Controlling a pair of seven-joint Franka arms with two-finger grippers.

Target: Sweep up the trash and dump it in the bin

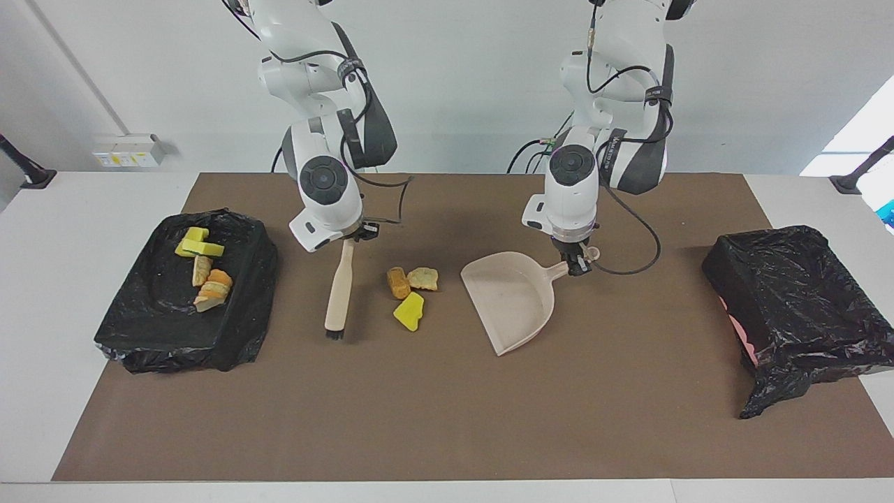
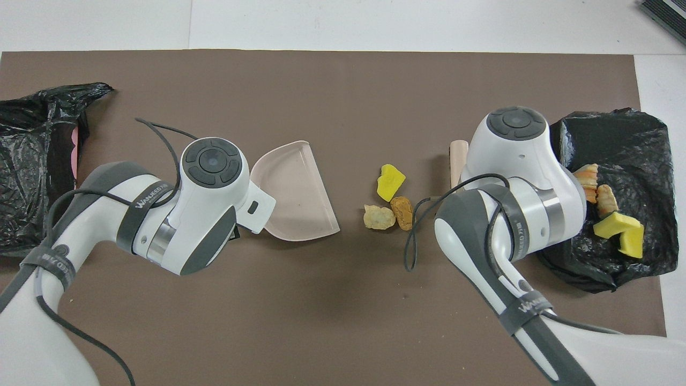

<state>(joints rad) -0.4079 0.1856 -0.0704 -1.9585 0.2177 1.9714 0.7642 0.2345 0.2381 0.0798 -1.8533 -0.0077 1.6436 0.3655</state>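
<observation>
Facing view: the right gripper (image 1: 347,239) is clenched on the top of the brush (image 1: 337,293), which hangs with its bristles off the mat (image 1: 447,419) toward the right arm's end. Three bits of trash (image 1: 411,290) lie loose on the mat between brush and dustpan (image 1: 512,299), apart from both. The left gripper (image 1: 576,264) grips the dustpan's handle, the pan tilted with its open lip turned toward the trash. Four more chunks (image 1: 202,269) sit on a black-bagged tray (image 1: 147,328) at the right arm's end; the bagged bin (image 1: 796,314) waits at the left arm's end. The sweep looks under way: next, by my reading, the brush must push the three bits across the gap into the pan, with the lip held flat to the mat so nothing slips beneath.

Overhead view: the brush (image 2: 457,161) is mostly hidden under the right arm; the right gripper itself is covered. The trash (image 2: 388,197), a yellow bit and two tan lumps, lies between the brush and the dustpan (image 2: 296,199), near the pan's lip. The left gripper is hidden under its wrist. A grey band on each forearm carries white lettering, reading roughly "WANWEED".
</observation>
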